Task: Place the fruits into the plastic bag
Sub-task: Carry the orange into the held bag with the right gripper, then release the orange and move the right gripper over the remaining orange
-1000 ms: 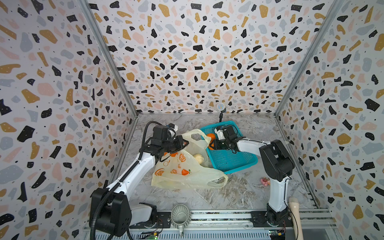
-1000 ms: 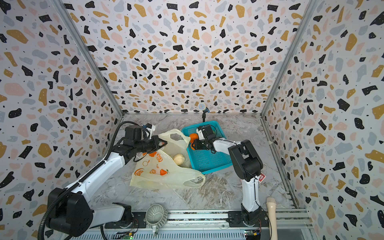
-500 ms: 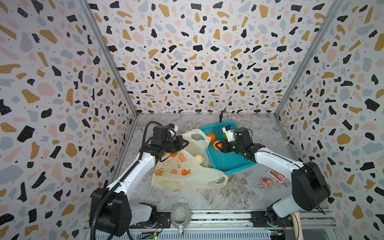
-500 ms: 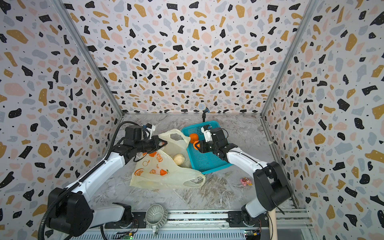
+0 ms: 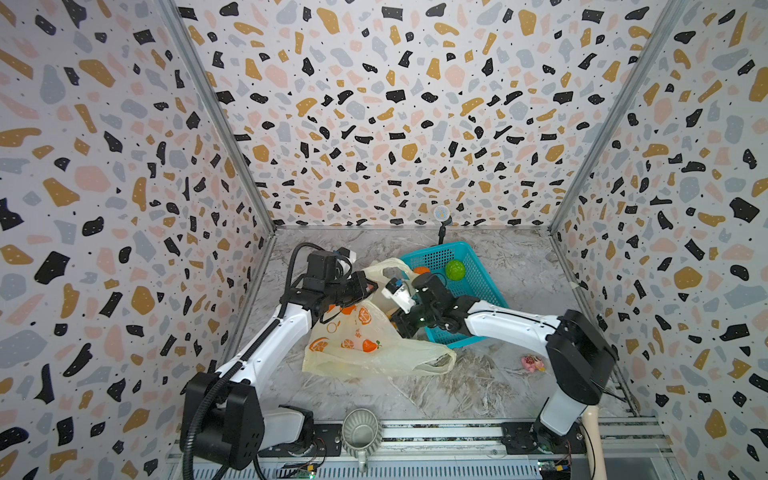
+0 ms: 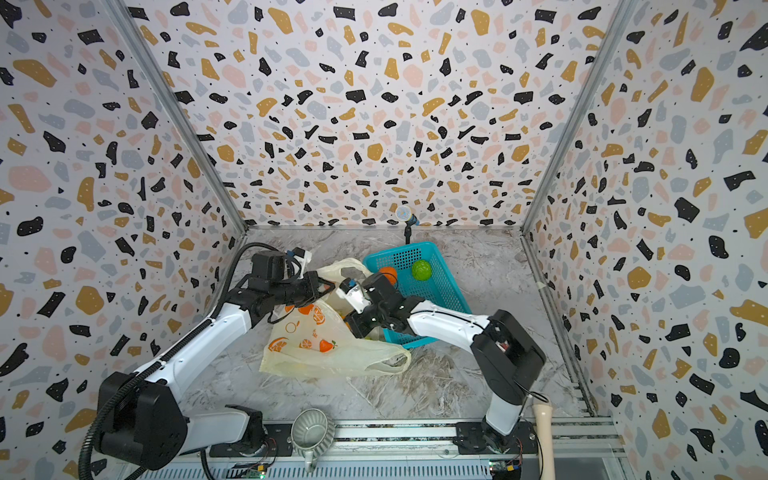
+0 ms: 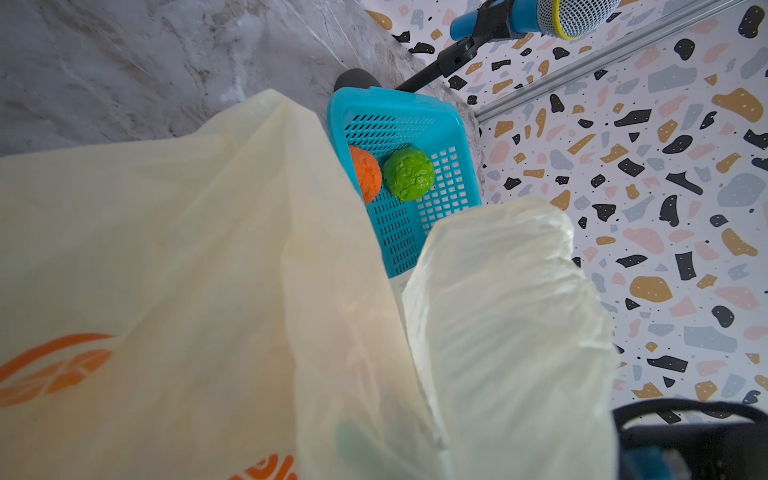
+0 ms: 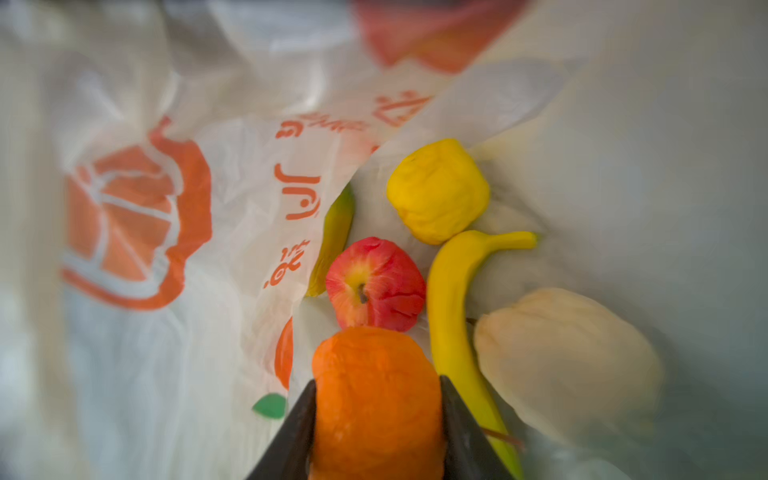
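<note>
left end effector: clamped fully closed on the upper edge of the plastic bag, lifting that side off the desk; sits just beside the basket, on its side toward the left arm
right end effector: partly open, fingers pinching the held orange on both sides; in both top views it reaches from over the basket's front corner into the bag's mouth
plastic bag: lies against the basket's front-left corner and spreads away from it across the desk; one loop handle flat on the desk in front of the basket, mouth facing the basket
inside bag, right wrist view: apple, banana, yellow fruit, pale fruit; a green-yellow piece half hidden under a fold, can't identify
basket contents: green fruit and second orange, apart from each other near its back wall
pink item: on the desk, well apart from the basket, on its right-arm side
mug: at the front rail, far from the basket
</note>
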Robot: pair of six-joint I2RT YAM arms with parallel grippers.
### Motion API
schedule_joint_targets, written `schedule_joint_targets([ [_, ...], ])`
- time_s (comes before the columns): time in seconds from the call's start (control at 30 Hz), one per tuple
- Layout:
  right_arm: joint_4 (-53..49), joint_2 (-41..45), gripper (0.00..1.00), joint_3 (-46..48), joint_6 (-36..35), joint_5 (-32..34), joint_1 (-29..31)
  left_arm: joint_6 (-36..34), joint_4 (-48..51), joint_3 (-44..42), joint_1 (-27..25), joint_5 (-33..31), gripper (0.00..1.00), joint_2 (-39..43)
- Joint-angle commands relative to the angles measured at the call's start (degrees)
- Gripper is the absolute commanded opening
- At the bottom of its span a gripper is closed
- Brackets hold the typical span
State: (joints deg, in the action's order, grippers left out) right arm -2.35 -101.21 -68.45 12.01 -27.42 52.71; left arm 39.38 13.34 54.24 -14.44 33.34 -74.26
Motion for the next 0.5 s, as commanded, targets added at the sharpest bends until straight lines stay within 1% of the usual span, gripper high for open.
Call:
schedule_joint_targets([
  [0.0,-4.1,0.2,0.47,-4.3,-5.7,0.0,3.4,-1.1,0.1,0.3,-0.2,-0.3,0.0,1.4],
  [0.03,-3.8,0.4,0.57,-4.2,-5.7,0.2,3.5,-1.1,0.2,0.3,-0.2,-0.3,0.0,1.4],
  [0.07,-3.5,0.8,0.63,-3.8,-5.2,0.9,3.3,-1.2,0.1,0.2,-0.2,-0.3,0.0,1.5],
  [0.1,-3.0,1.4,0.68,-3.1,-4.7,2.6,3.0,-1.1,0.1,0.2,-0.2,-0.4,0.0,1.5],
  [0.17,-1.8,3.0,0.73,-1.2,-3.5,4.5,2.0,-1.2,0.0,0.2,-0.2,-0.4,0.0,1.4],
  [0.23,0.0,5.3,0.76,1.4,-1.6,4.8,0.1,-0.9,-0.3,0.0,-0.2,-0.4,0.0,1.3],
  [0.3,1.6,8.0,0.77,3.9,0.2,5.0,-2.2,-0.8,-0.6,-0.1,-0.2,-0.2,0.0,1.1],
  [0.47,5.0,17.2,0.76,10.2,2.9,9.5,-8.2,-0.6,-0.7,0.0,-0.2,0.0,0.0,1.0],
])
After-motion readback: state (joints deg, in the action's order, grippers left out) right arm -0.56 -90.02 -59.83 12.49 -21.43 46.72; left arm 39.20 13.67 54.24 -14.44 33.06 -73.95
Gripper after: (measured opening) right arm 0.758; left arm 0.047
